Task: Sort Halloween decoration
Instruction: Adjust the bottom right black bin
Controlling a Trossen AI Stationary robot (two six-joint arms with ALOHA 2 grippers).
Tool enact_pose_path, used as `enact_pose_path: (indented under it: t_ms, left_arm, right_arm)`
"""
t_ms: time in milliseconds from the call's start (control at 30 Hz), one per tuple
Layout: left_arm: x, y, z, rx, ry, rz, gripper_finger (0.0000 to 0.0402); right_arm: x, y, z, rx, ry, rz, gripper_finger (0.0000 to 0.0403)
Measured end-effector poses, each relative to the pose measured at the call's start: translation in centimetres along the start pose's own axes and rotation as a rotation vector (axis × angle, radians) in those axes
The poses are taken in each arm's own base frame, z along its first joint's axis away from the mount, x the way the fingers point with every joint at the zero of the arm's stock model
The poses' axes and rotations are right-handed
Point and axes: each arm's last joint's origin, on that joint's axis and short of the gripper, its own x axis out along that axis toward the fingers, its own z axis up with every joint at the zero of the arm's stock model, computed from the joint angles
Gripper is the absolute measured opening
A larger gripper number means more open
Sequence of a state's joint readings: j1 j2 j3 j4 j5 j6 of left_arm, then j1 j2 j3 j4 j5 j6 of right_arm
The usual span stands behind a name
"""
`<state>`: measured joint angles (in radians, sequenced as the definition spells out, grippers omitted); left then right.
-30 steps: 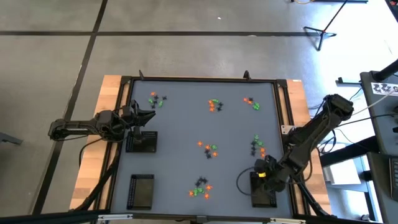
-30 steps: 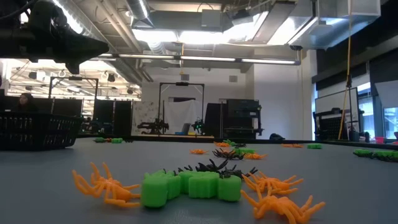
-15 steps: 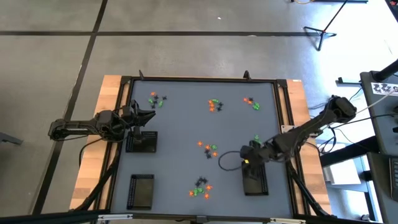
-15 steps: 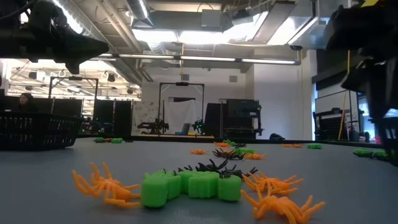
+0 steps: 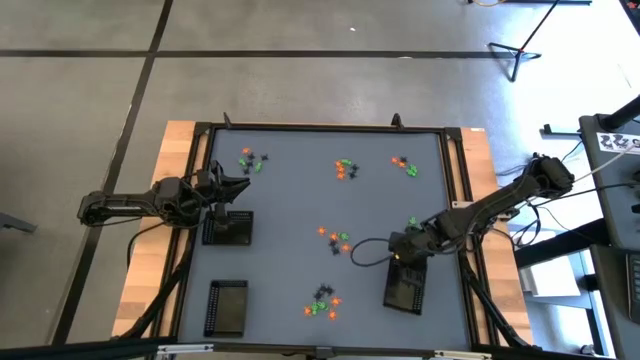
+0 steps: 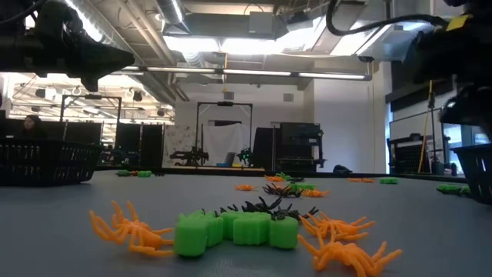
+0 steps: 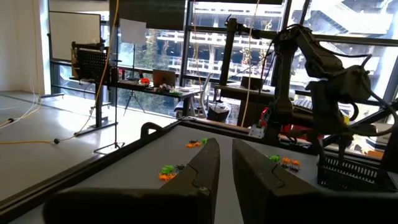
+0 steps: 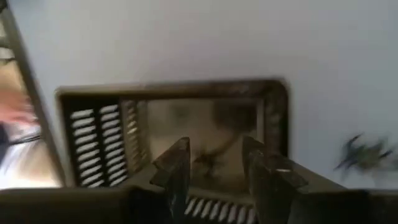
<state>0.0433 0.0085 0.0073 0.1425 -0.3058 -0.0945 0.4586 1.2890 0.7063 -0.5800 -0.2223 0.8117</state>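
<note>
The Halloween decoration lies in small orange, green and black clusters on the grey table: far left (image 5: 250, 160), far middle (image 5: 345, 168), far right (image 5: 405, 165), centre (image 5: 335, 238) and near the front (image 5: 323, 300). My right gripper (image 5: 405, 252) points steeply down over the far end of a black slatted tray (image 5: 403, 287) and is part open. My left gripper (image 5: 240, 188) hangs level above another black tray (image 5: 228, 228) at the left, its fingers (image 7: 208, 163) nearly together, holding nothing. My right gripper is at the black tray's far short end (image 8: 211, 202). The fingers (image 8: 177, 165) come from above, slanting down, with the tray's hollow inside showing past them. The picture is blurred: whether there is any hold, and whether the tray is clear of the table, I cannot tell.
A third black tray (image 5: 227, 305) lies at the near left corner. A dark cable loop (image 5: 362, 250) hangs beside my right gripper. A raised dark frame (image 5: 320, 127) borders the table. One more cluster (image 5: 413, 225) lies just beyond my right arm.
My right gripper has swung from the table's near right corner a little toward its far and left edges. The black tray has come along with it and now lies nearer the middle, slightly turned. The first half second held most of the move.
</note>
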Motion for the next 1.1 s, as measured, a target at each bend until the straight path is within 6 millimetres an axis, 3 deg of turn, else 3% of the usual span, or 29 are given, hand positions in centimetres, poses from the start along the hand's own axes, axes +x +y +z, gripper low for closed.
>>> enact_pose_path:
  t_ms: [133,333,433,533,733,933,1100]
  left_arm:
    - [0.0,0.0,0.0,0.0,0.0,0.0,0.0039]
    - [0.0,0.0,0.0,0.0,0.0,0.0,0.0039]
    - [0.0,0.0,0.0,0.0,0.0,0.0,0.0039]
    - [0.0,0.0,0.0,0.0,0.0,0.0,0.0039]
    - [0.0,0.0,0.0,0.0,0.0,0.0,0.0039]
    - [0.0,0.0,0.0,0.0,0.0,0.0,0.0039]
    - [0.0,0.0,0.0,0.0,0.0,0.0,0.0039]
  right_arm:
    - [-0.8,1.9,-0.6,-0.037,0.009,0.029,0.0145]
    - [-5.0,5.0,-0.5,-0.131,-0.15,-0.172,0.0145]
    - [-6.7,5.6,-0.5,-0.181,-0.265,-0.326,0.0145]
    - [-7.1,4.9,-0.6,-0.189,-0.304,-0.457,0.0145]
    - [-5.1,1.7,-0.3,-0.124,-0.235,-0.552,0.0145]
    - [-1.3,-0.2,-0.1,-0.167,-0.212,-0.391,0.0145]
    - [-0.4,-0.7,-0.3,-0.161,-0.167,-0.306,0.0145]
